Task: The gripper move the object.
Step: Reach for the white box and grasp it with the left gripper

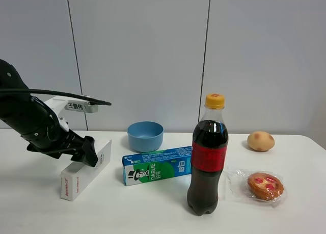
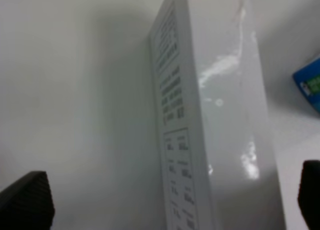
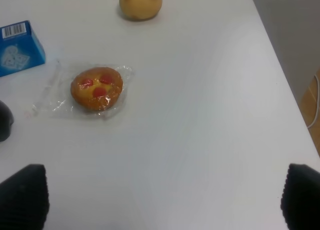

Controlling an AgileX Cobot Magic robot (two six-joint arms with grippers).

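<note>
My left end effector (image 1: 87, 153) hangs released, jaws astride the white cardboard box (image 1: 81, 175) at the left of the desk (image 1: 153, 216), seemingly not touching yet. I should centre, then clench squarely across its narrow sides.

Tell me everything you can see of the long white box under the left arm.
The white box is a long, narrow, glossy cardboard carton, closed, lying lengthwise on the table. Small red lettering marks its near end; dense black print runs along one side. The left gripper hovers over its middle, jaws open astride it, not visibly touching.
</note>
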